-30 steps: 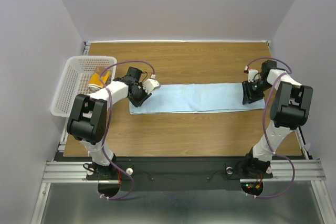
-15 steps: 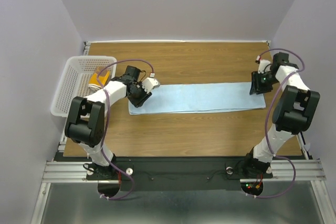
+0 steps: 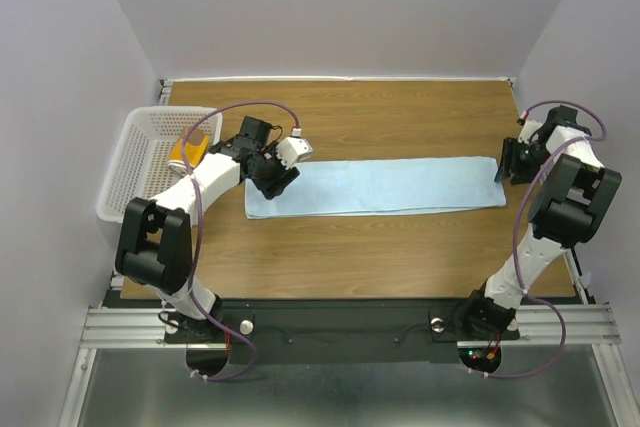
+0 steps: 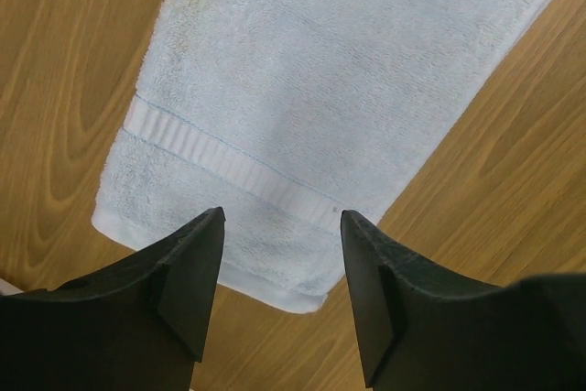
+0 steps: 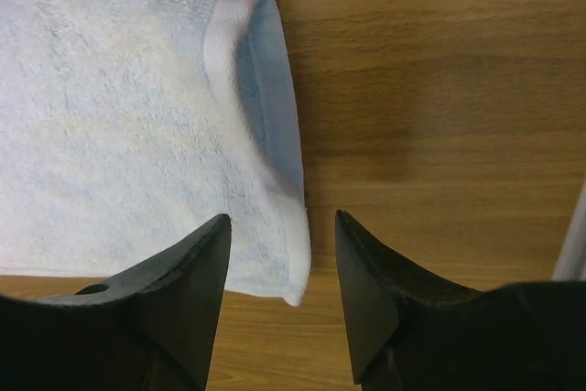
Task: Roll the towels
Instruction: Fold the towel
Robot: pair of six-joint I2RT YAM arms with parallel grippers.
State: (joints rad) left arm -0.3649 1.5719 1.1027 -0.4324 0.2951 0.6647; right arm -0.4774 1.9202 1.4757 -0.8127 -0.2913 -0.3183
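A light blue towel (image 3: 380,187) lies spread flat in a long strip across the middle of the table. My left gripper (image 3: 272,177) hovers open over the strip's left end (image 4: 275,116), nothing between its fingers. At the right end (image 5: 137,135) my right gripper (image 3: 508,162) also stands open and empty, just above the end hem, which curls up a little. A mustard-yellow towel (image 3: 188,150) sits bunched in the white basket (image 3: 135,167) at the left.
The white perforated basket hangs partly over the table's left edge. Bare wood lies in front of and behind the blue towel. Grey walls enclose the table on three sides.
Both grippers have let go of the blue towel's ends and opened. The right arm has moved outward to the right end; the left gripper has lifted slightly.
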